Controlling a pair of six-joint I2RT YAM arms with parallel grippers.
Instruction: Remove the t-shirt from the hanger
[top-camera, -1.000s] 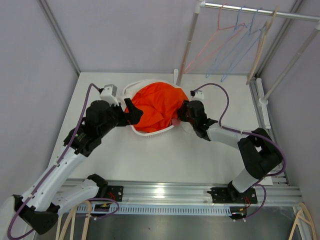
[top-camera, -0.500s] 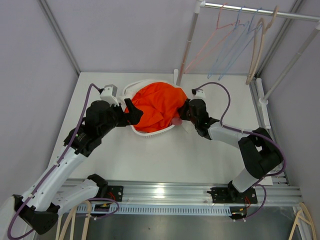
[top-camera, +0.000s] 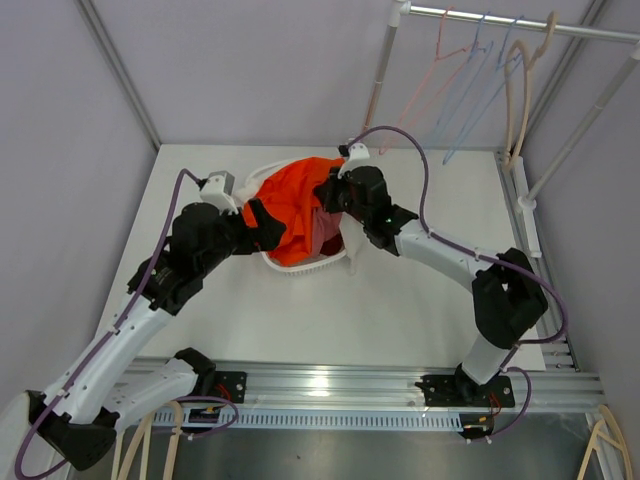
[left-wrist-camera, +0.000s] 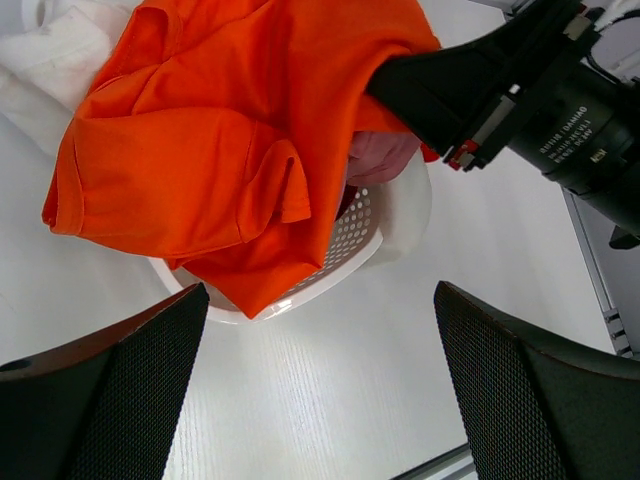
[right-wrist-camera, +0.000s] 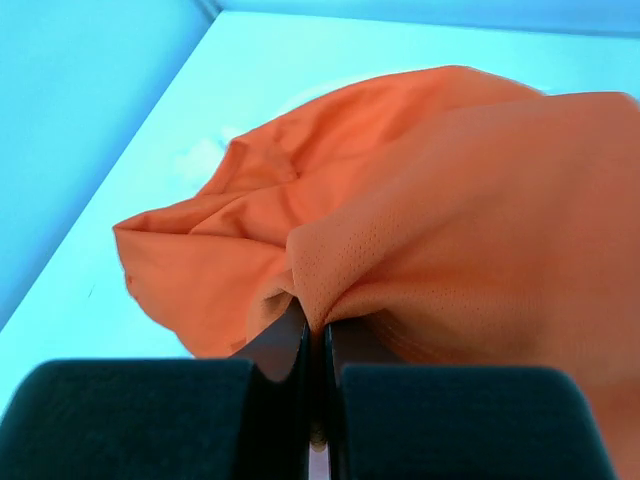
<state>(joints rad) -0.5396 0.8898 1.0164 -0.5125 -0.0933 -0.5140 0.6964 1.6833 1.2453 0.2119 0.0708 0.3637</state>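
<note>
The t-shirt (right-wrist-camera: 480, 200) pinched in my right gripper (right-wrist-camera: 310, 335) is orange cloth, a matt knit with a fine pinhole mesh. My right fingers (right-wrist-camera: 140, 415) are smooth, matt black. My left pads (left-wrist-camera: 110, 400) are black with a fine dotted grip texture. The basket (left-wrist-camera: 362, 232) is white plastic, slightly glossy, with a perforated wall. The table (left-wrist-camera: 330, 390) is white and matt, with a faint linear grain. At 6 o'clock in the top view, the rail (top-camera: 330, 383) is bright brushed metal.

A white desk (top-camera: 420, 320) sits boxed in by plain pale grey walls (top-camera: 250, 70). A metal clothes rack (top-camera: 580, 32) stands at the far right corner. An aluminium rail (top-camera: 330, 385) runs along the desk's near edge. Light is even and soft.
</note>
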